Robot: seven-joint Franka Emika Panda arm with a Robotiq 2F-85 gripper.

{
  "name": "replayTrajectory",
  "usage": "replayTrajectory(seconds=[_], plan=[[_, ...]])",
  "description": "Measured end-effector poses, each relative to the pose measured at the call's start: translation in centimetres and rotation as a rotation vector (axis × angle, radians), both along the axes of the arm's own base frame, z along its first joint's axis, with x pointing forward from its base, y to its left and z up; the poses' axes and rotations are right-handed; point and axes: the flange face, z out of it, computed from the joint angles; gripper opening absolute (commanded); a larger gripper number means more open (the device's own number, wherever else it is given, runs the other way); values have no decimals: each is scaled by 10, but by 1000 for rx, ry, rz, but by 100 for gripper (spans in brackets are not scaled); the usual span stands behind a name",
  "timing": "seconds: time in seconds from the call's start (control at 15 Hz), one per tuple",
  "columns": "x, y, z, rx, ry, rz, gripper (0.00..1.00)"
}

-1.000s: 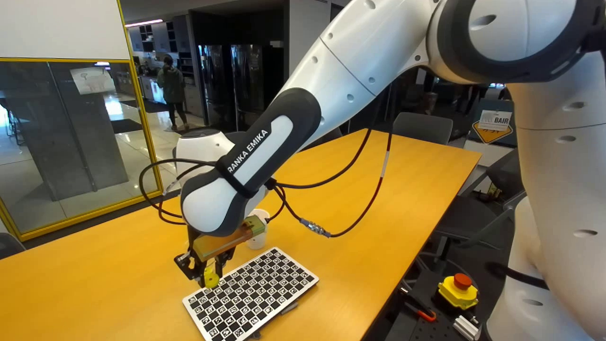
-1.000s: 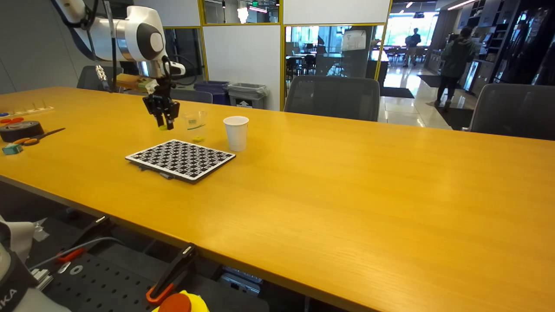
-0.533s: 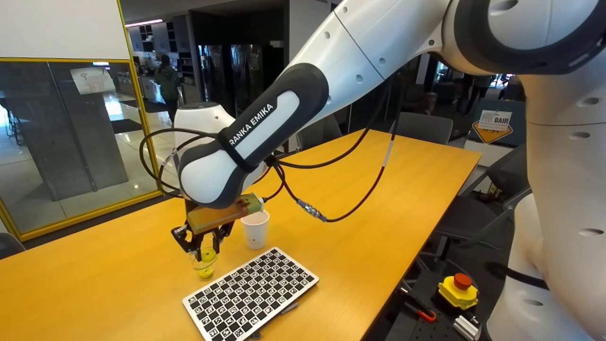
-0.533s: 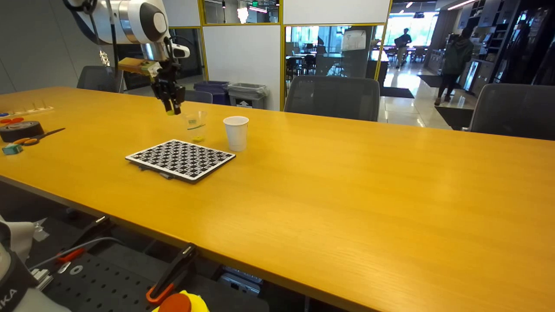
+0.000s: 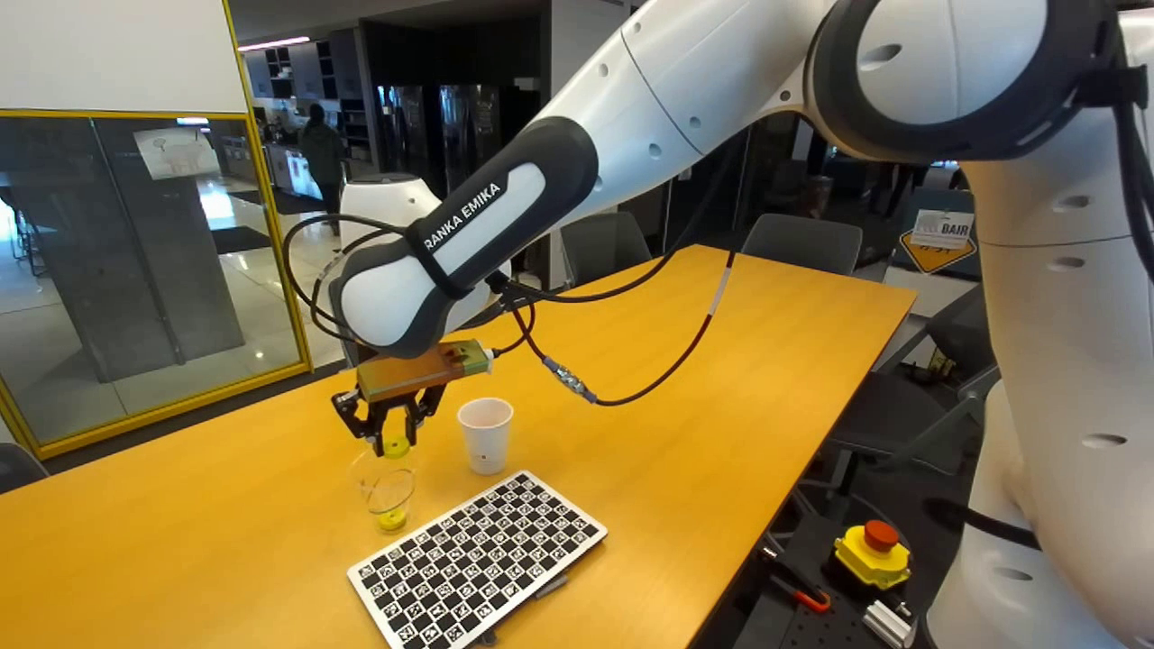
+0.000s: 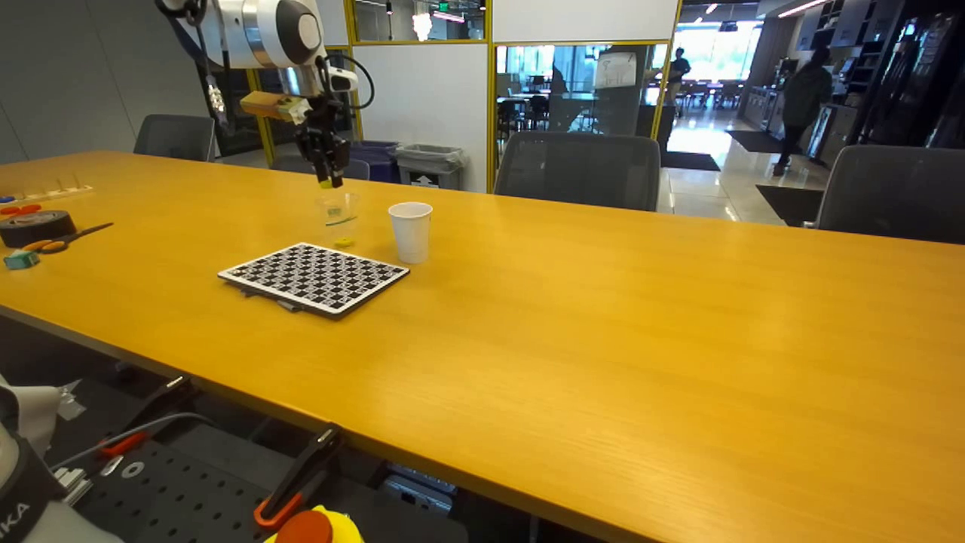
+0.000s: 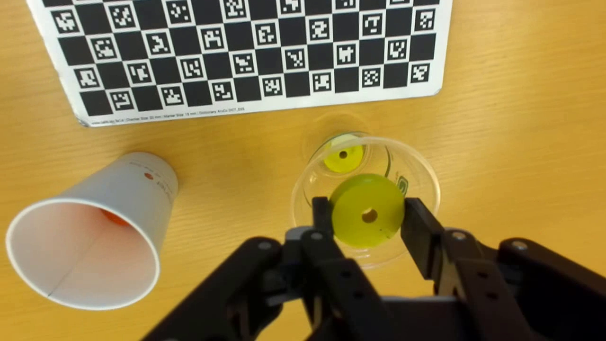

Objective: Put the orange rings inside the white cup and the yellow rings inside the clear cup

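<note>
Wrist view: my gripper [image 7: 365,213] has a yellow ring [image 7: 355,194] pinched by its edges, above the clear cup [image 7: 412,166]. Another yellow ring [image 7: 336,165] sits at the clear cup's bottom. The white cup [image 7: 142,199] stands on the bench [image 7: 236,189] near the clear cup, w/ a bit of orange inside, prob. an orange ring [image 7: 113,217]. I'm on the yellow drop, I'd say. Next: check centering over the clear cup, ease down a touch, let go; off-ctr it could clip the rim. Both exterior views seem to put the held yellow ring just above that rim, exact gap hard to judge. In an exterior view, red-orange rings [image 6: 29,209] lie well apart from the clear cup; poss. more for the white cup.
</note>
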Motion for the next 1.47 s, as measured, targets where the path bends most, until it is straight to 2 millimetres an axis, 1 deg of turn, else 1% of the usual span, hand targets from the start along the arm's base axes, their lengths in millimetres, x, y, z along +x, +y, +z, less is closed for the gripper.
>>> replayTrajectory(seconds=[0.27, 0.47, 0.67, 1.07, 1.13, 1.2, 1.27, 1.4, 1.47], plan=[[19, -12, -12, 7, 4, -25, 23], [28, -15, -21, 10, 9, -34, 23], [30, -14, -24, 10, 12, -34, 23], [27, -9, -25, 14, 39, -24, 23], [26, -8, -25, 17, 41, -22, 24], [26, -7, -25, 20, 43, -19, 67], [26, -6, -25, 22, 44, -16, 69], [25, -5, -25, 29, 47, -11, 81], [25, -4, -25, 32, 50, -8, 89]])
